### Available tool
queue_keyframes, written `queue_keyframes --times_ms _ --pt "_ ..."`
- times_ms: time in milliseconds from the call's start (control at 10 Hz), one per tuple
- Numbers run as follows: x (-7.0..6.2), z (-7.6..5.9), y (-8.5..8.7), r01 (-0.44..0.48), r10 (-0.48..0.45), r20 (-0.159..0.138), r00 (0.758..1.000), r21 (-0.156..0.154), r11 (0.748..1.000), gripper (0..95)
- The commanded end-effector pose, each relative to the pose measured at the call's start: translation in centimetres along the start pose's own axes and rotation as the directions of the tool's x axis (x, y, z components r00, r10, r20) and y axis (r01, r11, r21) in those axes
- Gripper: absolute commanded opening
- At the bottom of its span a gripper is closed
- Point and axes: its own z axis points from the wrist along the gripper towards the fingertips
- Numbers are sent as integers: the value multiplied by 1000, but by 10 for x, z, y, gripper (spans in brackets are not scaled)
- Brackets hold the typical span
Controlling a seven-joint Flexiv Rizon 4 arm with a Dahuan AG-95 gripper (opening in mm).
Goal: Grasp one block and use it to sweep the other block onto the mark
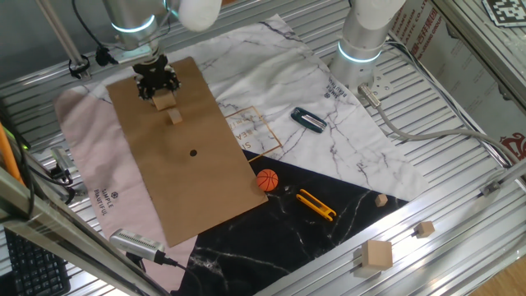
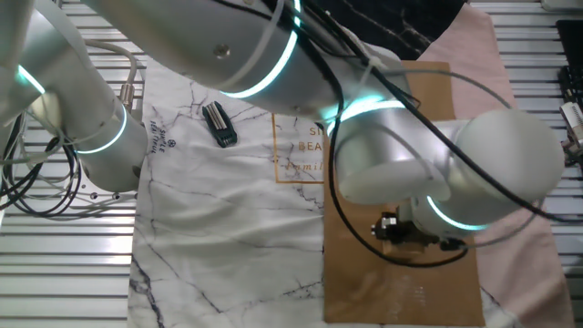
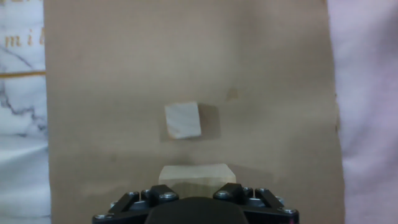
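Hand view, hand gripping large block, cube ahead

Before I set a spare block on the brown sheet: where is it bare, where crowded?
Crowded at the far end: the gripper holds the larger block, with the tiny cube just ahead. Bare board lies between the cube and the black dot, and from the dot to the near edge, beside the orange ball.
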Motion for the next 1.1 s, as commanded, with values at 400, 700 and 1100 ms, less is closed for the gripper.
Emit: queue_keyframes --times_ms 400,700,1100 --pt "-3 3 7 -3 3 -1 1000 1 1000 0" --pt "-10 0 7 -11 11 -1 1000 -1 1000 0" --pt "-24 1 9 -24 24 -2 1000 -1 1000 0"
